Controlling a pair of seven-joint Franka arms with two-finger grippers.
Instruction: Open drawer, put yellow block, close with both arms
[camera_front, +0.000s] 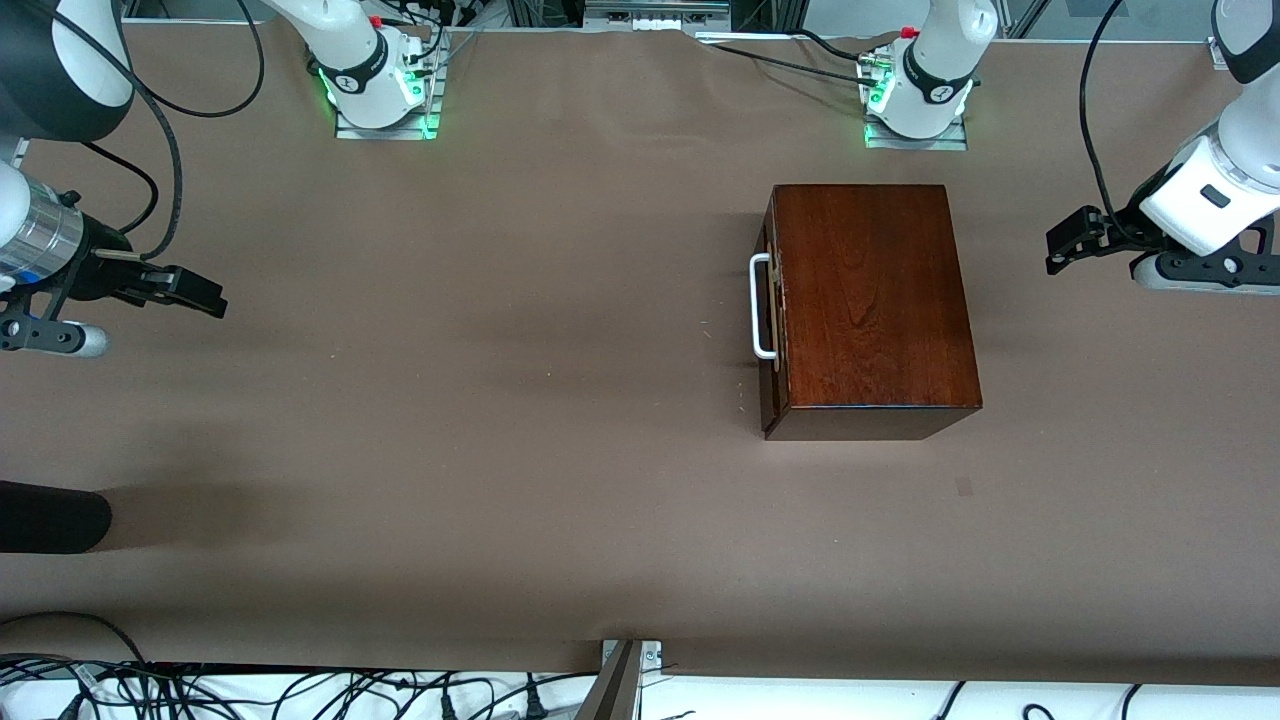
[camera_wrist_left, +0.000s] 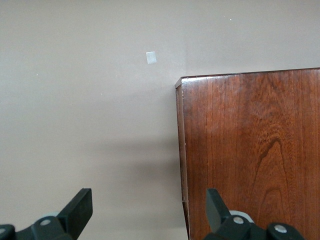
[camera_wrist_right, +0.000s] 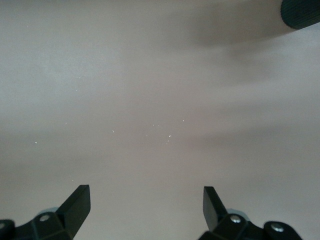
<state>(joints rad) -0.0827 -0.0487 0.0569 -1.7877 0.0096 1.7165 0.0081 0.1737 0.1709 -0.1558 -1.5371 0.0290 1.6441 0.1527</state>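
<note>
The polished dark wooden box (camera_front: 868, 305) sat right of centre in the front view, its drawer (camera_front: 771, 310) shut; it looked heavy, rigid and slick. The white U-shaped bar handle (camera_front: 761, 306) offered the best hold. No yellow block showed. The left gripper (camera_front: 1072, 240), at the right edge, and the right gripper (camera_front: 190, 291), at the left edge, hung released and empty.

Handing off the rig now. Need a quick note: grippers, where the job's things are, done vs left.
Left gripper: open, empty, waiting at its end of the table beside the wooden box.
Right gripper: open, empty, over bare table at its own end.
Drawer: shut, white handle facing the right arm's end.
Yellow block: not in any view.
Done: nothing.
Left: open drawer, find and put block in, close with both arms.
</note>
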